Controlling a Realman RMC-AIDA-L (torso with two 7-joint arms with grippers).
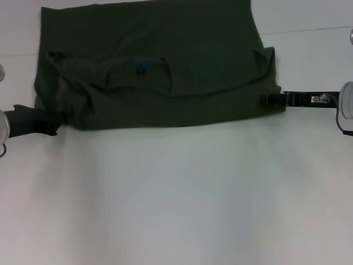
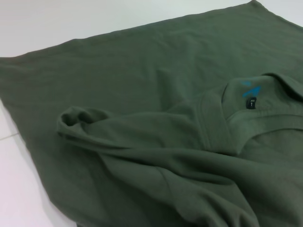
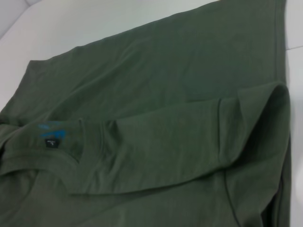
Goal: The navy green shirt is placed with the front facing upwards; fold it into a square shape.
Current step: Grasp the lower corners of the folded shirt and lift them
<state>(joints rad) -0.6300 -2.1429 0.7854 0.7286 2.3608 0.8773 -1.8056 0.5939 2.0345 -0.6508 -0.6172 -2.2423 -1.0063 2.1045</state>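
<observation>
The navy green shirt lies spread across the far part of the white table, plain side showing. Its collar end is folded over onto the body, so the collar with its small blue print faces up in the middle of the folded flap. The flap is rumpled, with bunched sleeve ends at both sides. My left gripper rests low at the shirt's near left corner. My right gripper touches the shirt's right edge by the fold. No chest lettering shows.
White table stretches bare from the shirt's near edge toward me. A table seam runs across the far right. Both arms reach in from the sides at table height.
</observation>
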